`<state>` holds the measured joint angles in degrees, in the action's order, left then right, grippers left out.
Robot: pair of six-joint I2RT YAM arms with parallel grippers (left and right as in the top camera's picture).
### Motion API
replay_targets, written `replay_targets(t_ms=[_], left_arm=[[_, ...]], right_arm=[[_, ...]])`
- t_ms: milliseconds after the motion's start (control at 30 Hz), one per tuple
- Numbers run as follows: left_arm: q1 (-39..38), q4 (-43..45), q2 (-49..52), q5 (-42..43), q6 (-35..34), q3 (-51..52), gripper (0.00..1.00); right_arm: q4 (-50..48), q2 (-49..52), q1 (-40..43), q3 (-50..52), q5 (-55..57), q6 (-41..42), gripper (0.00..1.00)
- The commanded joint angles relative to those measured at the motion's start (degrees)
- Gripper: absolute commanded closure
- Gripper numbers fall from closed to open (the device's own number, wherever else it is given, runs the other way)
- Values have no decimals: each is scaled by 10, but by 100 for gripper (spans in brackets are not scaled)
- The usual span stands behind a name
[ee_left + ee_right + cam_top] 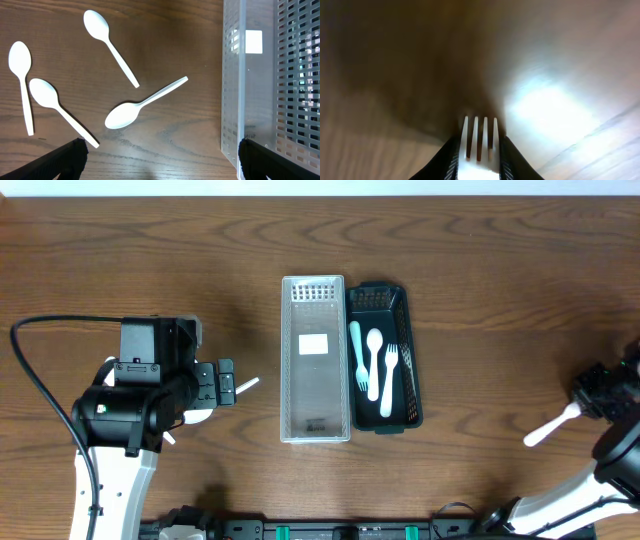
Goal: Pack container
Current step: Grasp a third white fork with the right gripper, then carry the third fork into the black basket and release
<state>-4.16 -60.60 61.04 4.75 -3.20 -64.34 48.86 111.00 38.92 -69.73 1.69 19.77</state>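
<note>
3 utensils (372,362) in blk bin (415,360).

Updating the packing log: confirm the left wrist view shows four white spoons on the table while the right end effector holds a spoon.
Wrong on one point: the right end effector holds a fork, not a spoon; the right wrist view shows its tines. The four white spoons on the table stand.

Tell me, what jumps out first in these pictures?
A clear tray and a dark basket sit side by side mid-table, the basket holding white cutlery. Four white spoons lie scattered on the table near the left arm, and the right arm's jaws pinch a white fork.
</note>
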Motion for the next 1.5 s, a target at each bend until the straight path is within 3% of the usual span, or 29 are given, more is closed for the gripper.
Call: replay_targets(t_ms=[0, 300, 533, 700, 1000, 1167, 1467], left_arm=[[3, 0, 1, 2, -3, -6, 2], [3, 0, 1, 2, -3, -6, 2], [3, 0, 1, 2, -3, -6, 2], [3, 0, 1, 2, -3, -6, 2], [3, 0, 1, 2, -3, -6, 2], [3, 0, 1, 2, -3, -6, 2], [3, 1, 0, 2, -8, -8, 2]], right_arm=[[16, -55, -62, -38, -7, -29, 77], [101, -165, -315, -177, -37, -42, 77], [89, -164, -518, -227, -36, -7, 77], [77, -119, -600, -227, -34, 26, 77], [84, -8, -638, -227, -35, 29, 72], [81, -4, -638, -227, -35, 21, 59], [66, -10, -632, -244, -35, -7, 55]])
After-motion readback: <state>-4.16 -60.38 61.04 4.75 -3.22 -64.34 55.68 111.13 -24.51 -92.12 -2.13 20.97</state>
